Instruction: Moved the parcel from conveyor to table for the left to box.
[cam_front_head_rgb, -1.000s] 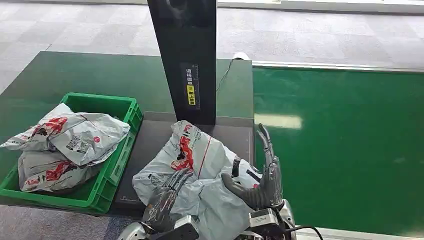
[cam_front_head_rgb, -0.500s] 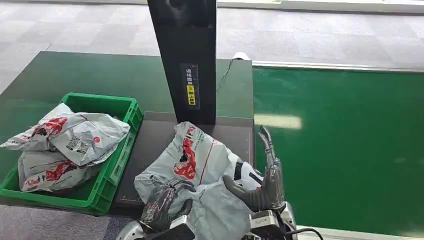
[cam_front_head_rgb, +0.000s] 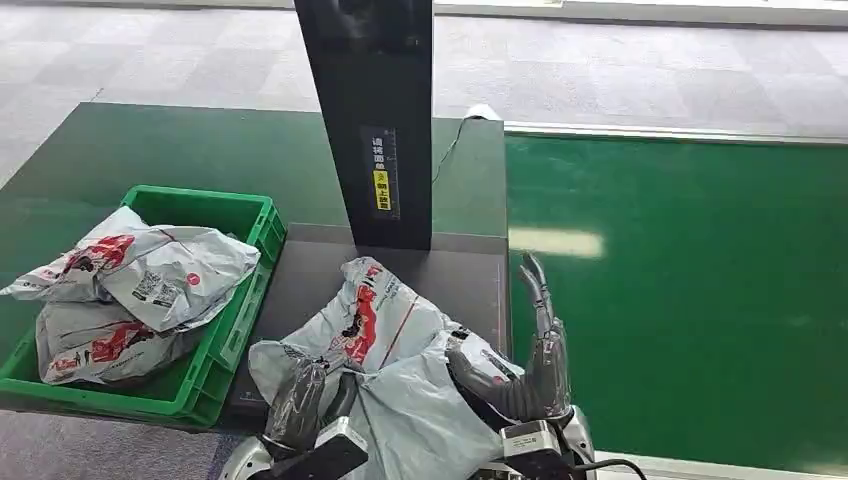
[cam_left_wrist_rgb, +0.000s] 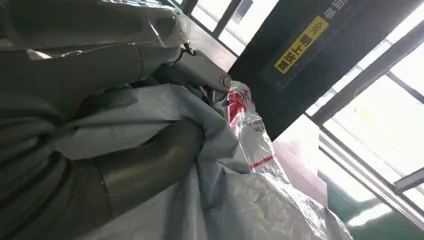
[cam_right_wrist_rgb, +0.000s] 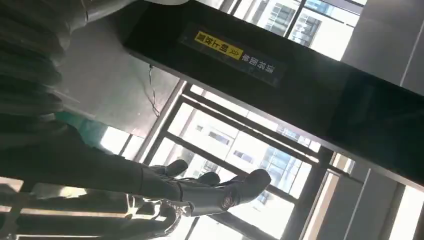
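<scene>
The parcel (cam_front_head_rgb: 385, 330), a crumpled grey plastic mailing bag with red print, lay on the dark plate (cam_front_head_rgb: 310, 270) at the near edge of the table (cam_front_head_rgb: 200, 150), just in front of the foot of the black upright post (cam_front_head_rgb: 372, 110) with its yellow label. Its near part was lifted and bunched up between the two hands. The left hand (cam_front_head_rgb: 300, 395) gripped the bag's near left corner; in the left wrist view the thumb (cam_left_wrist_rgb: 150, 160) pressed into the grey plastic, which folded over and around it, so this hand had hold of the parcel. The right hand (cam_front_head_rgb: 525, 365) stood at the bag's right side, by the table's edge next to the green conveyor belt (cam_front_head_rgb: 690, 290). Its fingers (cam_front_head_rgb: 540, 300) pointed straight up and were spread apart, while its thumb (cam_front_head_rgb: 475, 375) lay against the plastic; the fingers were not wrapped round anything, so it was open and only touching the bag. In the right wrist view those fingers (cam_right_wrist_rgb: 215, 192) stretched out loose in the air under the black post. At the table's near left corner sat a green crate (cam_front_head_rgb: 235, 305) with other grey and red bags (cam_front_head_rgb: 140, 290) piled in it, some hanging over its left rim, close beside the held parcel
</scene>
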